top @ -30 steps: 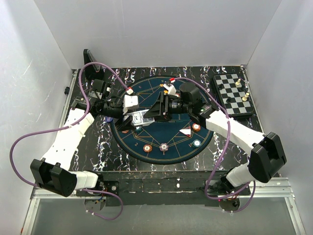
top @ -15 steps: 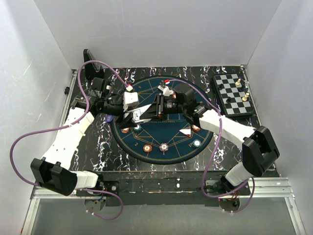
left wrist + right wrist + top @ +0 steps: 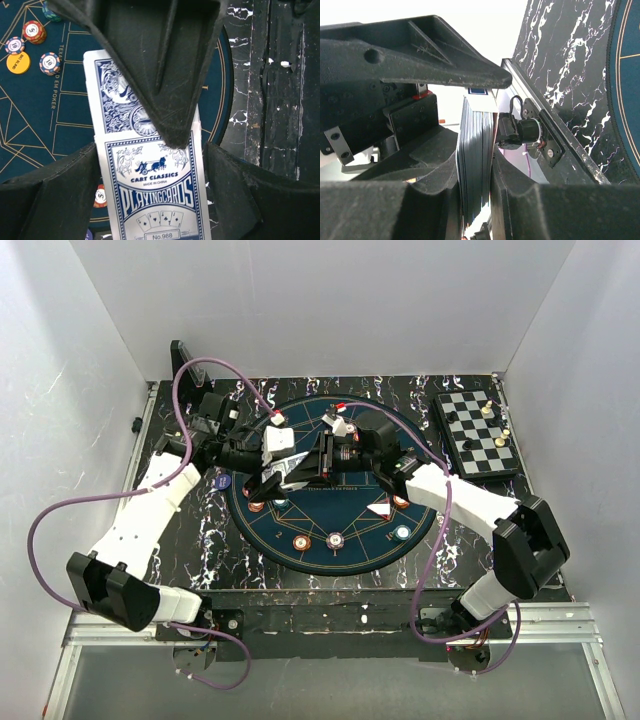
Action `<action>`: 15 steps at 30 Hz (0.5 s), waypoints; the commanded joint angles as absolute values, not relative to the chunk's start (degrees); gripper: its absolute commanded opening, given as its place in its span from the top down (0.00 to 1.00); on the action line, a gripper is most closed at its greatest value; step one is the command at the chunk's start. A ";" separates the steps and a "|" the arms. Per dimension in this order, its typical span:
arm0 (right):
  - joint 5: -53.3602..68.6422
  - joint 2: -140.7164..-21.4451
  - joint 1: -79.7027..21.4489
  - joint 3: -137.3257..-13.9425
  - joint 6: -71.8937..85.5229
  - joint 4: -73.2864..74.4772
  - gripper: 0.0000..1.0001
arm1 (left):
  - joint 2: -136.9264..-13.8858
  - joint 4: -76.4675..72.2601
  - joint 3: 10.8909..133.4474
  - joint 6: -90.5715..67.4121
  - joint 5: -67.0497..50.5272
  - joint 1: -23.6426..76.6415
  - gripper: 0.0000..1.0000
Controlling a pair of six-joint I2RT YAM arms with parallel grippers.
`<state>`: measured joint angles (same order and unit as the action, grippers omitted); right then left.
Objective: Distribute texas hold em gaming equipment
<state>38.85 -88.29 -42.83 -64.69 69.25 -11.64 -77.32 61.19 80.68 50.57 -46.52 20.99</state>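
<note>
left gripper [image 3: 151, 155] pinches the card box [image 3: 155, 200]. right gripper [image 3: 475, 160] is clamped on the deck [image 3: 476, 130], just ahead of left's tips, above the mat [image 3: 360, 530]. we'd pull straight along box axis, slow w/ firm grip, so no cards fan out.

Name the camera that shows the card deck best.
Left wrist: the card deck fills the frame, its blue printed face readable. Right wrist shows only its stacked edge, side-on; the top view shows a small pale glimpse between the arms.
</note>
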 commanded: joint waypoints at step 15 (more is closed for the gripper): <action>38.58 -88.94 -43.15 -67.06 69.26 -12.75 0.83 | -76.82 56.95 79.36 48.61 -35.33 25.49 0.40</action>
